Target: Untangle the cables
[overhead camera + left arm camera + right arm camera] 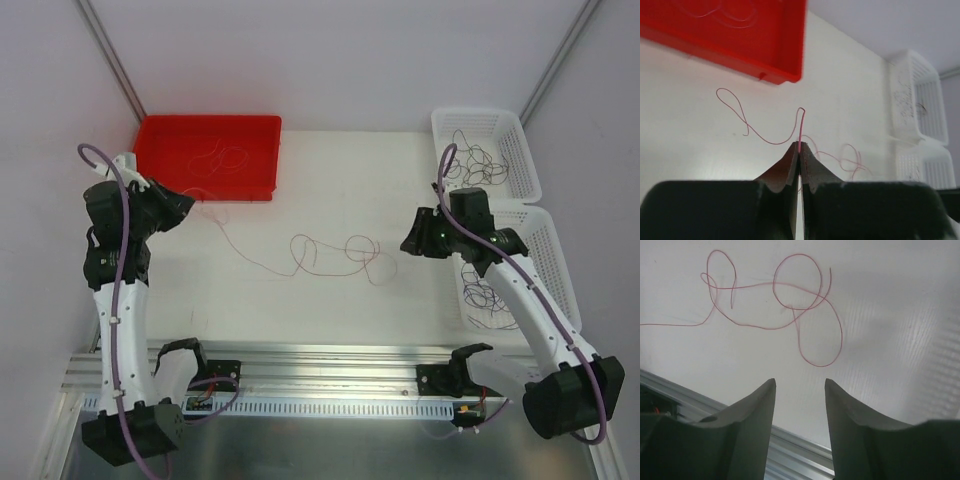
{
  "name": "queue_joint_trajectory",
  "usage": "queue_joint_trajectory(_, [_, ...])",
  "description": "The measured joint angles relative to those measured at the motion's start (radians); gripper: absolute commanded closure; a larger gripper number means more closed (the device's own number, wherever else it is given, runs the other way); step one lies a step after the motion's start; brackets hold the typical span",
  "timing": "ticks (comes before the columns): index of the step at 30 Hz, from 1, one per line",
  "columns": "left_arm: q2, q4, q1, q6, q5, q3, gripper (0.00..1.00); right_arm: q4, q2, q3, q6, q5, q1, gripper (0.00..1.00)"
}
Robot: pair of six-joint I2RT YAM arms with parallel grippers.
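A thin red cable (pixel 298 240) lies on the white table, running from my left gripper to several loose loops near the middle. My left gripper (pixel 187 207) is beside the red tray's front corner and shut on it partway along. In the left wrist view the cable (pixel 801 125) rises out of the closed tips of that gripper (pixel 800 146). My right gripper (pixel 410 243) is open and empty, just right of the loops. In the right wrist view the loops (pixel 760 328) lie ahead of the gripper (pixel 799 382), apart from it.
A red tray (pixel 240 192) at the back left holds thin pink cables (pixel 225 158). Two white baskets, one at the back (pixel 520 125) and one nearer (pixel 560 260), stand on the right and hold dark cables (pixel 470 165). An aluminium rail (pixel 330 365) runs along the near edge.
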Motion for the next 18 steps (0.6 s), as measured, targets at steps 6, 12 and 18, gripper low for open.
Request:
queue_joint_trajectory(6, [-0.004, 0.032, -0.209, 0.003, 0.111, 0.064, 1.00, 0.002, 0.024, -0.007, -0.024, 0.025, 0.121, 0.32])
queue_joint_trajectory(12, [0.034, 0.027, -0.267, 0.018, 0.119, 0.064, 1.00, 0.045, 0.041, 0.022, -0.060, 0.024, 0.241, 0.30])
queue_joint_trajectory(18, [0.049, 0.036, -0.267, 0.063, 0.089, -0.003, 1.00, 0.093, 0.161, 0.040, -0.074, 0.024, 0.309, 0.30])
